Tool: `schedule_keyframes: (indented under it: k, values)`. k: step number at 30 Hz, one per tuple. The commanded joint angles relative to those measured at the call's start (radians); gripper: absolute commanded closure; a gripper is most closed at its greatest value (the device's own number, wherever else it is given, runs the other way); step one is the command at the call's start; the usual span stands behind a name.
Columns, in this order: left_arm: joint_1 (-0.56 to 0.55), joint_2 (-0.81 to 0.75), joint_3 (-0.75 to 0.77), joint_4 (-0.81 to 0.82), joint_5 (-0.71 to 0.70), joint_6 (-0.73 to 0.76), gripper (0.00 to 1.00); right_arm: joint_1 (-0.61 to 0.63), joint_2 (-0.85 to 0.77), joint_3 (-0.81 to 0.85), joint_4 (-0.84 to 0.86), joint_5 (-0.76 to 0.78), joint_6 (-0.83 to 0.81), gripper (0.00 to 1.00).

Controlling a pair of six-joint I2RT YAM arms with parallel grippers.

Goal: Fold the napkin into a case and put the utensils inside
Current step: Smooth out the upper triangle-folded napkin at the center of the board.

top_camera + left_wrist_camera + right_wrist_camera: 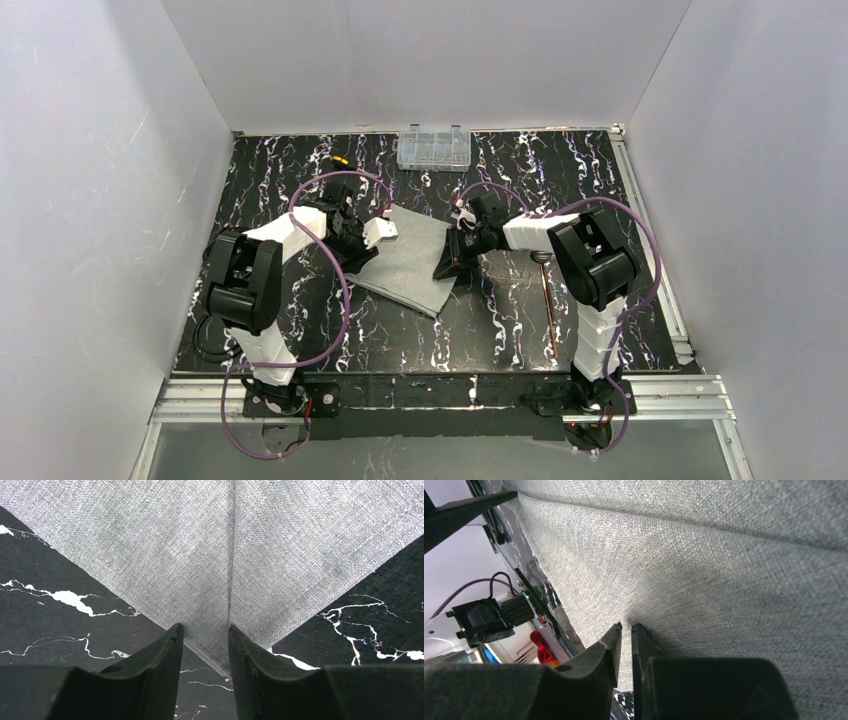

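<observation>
Napkin [408,265] mid-table between arms; utensils [546,300] apart at right. Left gripper [205,628] partly open, straddling cloth corner, not clamped. Right gripper [626,626] almost closed, apparently pinching cloth edge. Cloth light, soft, limp, likely sags when lifted; best taken at corners and edges, pinched firmly.

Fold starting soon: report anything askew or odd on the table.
The light-grey cloth napkin lies diagonal on the black marbled table, its right edge pinched up by the right gripper; a crease runs to the corner at the left gripper. Nothing looks damaged.
</observation>
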Motion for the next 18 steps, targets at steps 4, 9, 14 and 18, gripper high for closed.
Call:
schedule_keyframes:
  k: [4,9,14,18]
  values:
    - [0.005,0.044,-0.045,-0.109,0.048,-0.050,0.72,-0.028,0.028,0.101,-0.225,0.093,-0.179,0.78]
    - [0.005,0.014,-0.065,-0.170,0.093,-0.067,0.76,-0.053,0.013,0.112,-0.245,0.087,-0.201,0.77]
    - [0.014,0.010,-0.059,-0.131,0.013,-0.076,0.75,-0.029,0.006,0.125,-0.241,0.065,-0.209,0.71]
    - [0.024,-0.031,0.056,-0.249,0.049,-0.099,0.74,-0.020,-0.015,0.159,-0.289,0.081,-0.257,0.69]
